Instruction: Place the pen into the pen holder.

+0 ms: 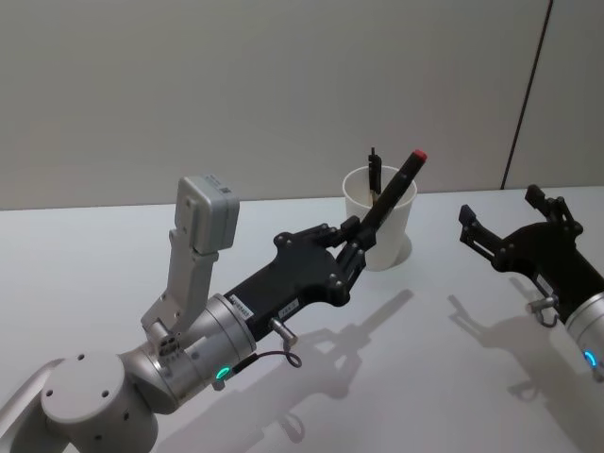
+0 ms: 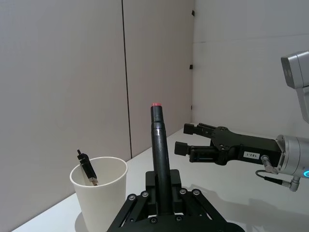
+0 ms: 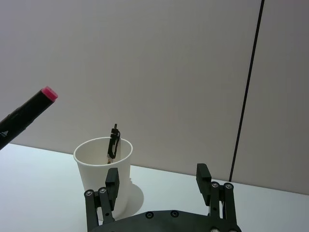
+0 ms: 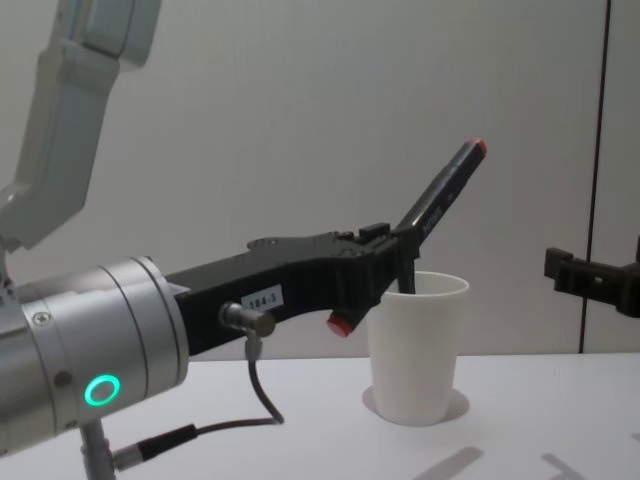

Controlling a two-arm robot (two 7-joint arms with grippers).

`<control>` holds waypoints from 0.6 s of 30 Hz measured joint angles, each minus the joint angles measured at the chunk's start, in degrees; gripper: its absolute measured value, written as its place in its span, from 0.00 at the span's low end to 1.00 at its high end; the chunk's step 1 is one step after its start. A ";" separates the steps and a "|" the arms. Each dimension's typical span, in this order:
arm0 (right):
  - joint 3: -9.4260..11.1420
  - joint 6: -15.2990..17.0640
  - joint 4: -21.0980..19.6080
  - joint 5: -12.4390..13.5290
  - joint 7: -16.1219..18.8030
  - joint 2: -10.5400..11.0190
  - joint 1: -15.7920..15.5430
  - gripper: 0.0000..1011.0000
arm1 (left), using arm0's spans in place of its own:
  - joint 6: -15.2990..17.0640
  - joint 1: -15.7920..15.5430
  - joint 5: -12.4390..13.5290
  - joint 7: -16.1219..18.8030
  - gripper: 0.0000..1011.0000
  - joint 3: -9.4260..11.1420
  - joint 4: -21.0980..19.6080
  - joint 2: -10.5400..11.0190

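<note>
Count: two grippers, two pens, one cup

Left gripper (image 1: 363, 238): reaches in from 8 o'clock of the cup, fingers clamped narrow on one pen (image 1: 396, 187), a black marker. The pen tilts, its red-capped upper end toward 1 o'clock above the rim. In the chest view its lower red end sits outside the cup wall, just beside it at 9 o'clock. The pen is held in the air and is not in the cup

Pen holder (image 1: 398, 231): one white paper cup, upright on the table. Inside it stands a black clip pen (image 1: 374, 170), leaning on the far rim, top sticking out

Right gripper (image 1: 500, 212): at 3 o'clock of the cup, apart from it, fingers spread wide, holding nothing

Surface: plain white table (image 1: 94, 245), shadows of both arms on it

Room: pale grey wall (image 1: 236, 85) close behind the table, one dark vertical seam (image 1: 528, 94) at 1 o'clock of the cup
</note>
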 joint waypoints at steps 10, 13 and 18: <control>0.00 0.00 0.00 0.00 0.00 0.00 0.00 0.99 | -0.03 -0.02 0.23 0.06 0.17 0.07 0.00 -0.05; 0.00 0.00 0.00 0.00 0.00 0.00 0.00 0.99 | -0.03 -0.02 0.28 0.07 0.17 0.07 0.00 -0.06; 0.00 0.00 0.00 0.00 0.00 0.00 0.00 0.99 | -0.03 -0.02 0.33 0.07 0.17 0.08 0.00 -0.06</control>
